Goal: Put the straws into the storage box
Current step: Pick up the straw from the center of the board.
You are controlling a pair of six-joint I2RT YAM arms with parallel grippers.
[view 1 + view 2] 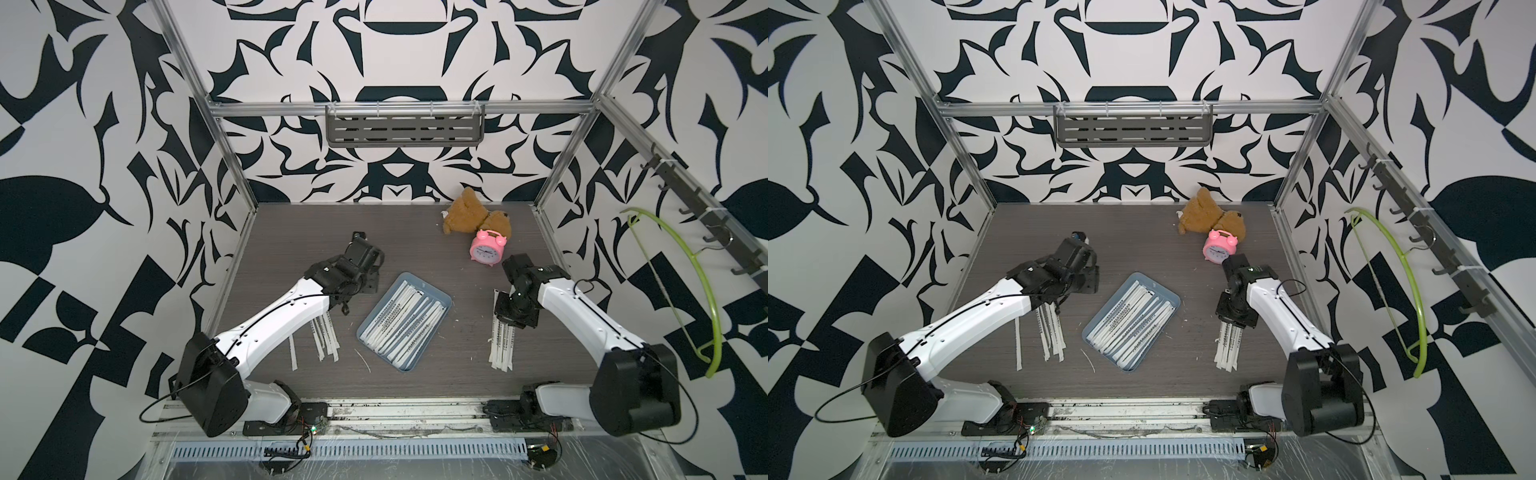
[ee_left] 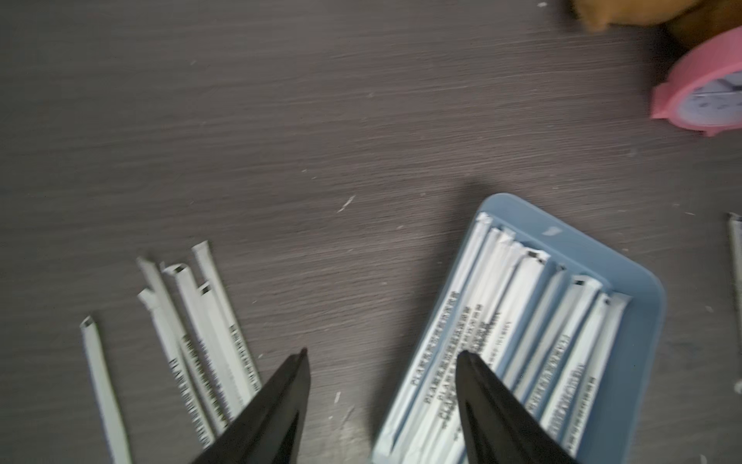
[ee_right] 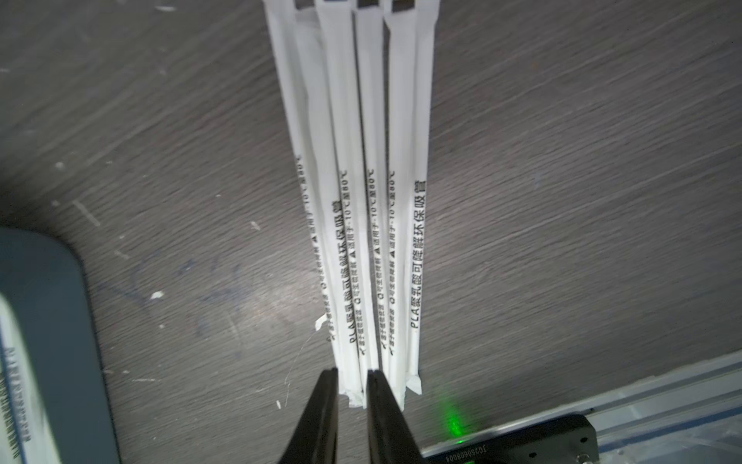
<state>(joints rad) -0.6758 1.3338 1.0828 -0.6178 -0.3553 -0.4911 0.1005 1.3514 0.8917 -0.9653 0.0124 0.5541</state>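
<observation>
MID-TASK ON THE TABLETOP: The storage box (image 1: 434,289) sits askew at the middle of the table (image 1: 415,232). Both top views show a layer of paper-wrapped straws (image 1: 405,324) lying side by side inside it. The left gripper (image 2: 382,352) hangs with its jaws spread wide and nothing between them. In the left wrist view, one finger shows over a loose scatter of straws on the bare wood and the other over the straws in the box, so the gap spans the strip of table and the box rim between them. On the box's other side, a tidy bundle of several straws (image 3: 361,201) lies parallel on the table, clear of the box. The right gripper (image 3: 352,371) stands at one end of that bundle, jaws drawn narrow with nothing between them, held above the straws. They do not pinch any straw yet. A pink alarm clock (image 1: 486,249) and a brown teddy bear (image 1: 465,212) rest near the back wall.
</observation>
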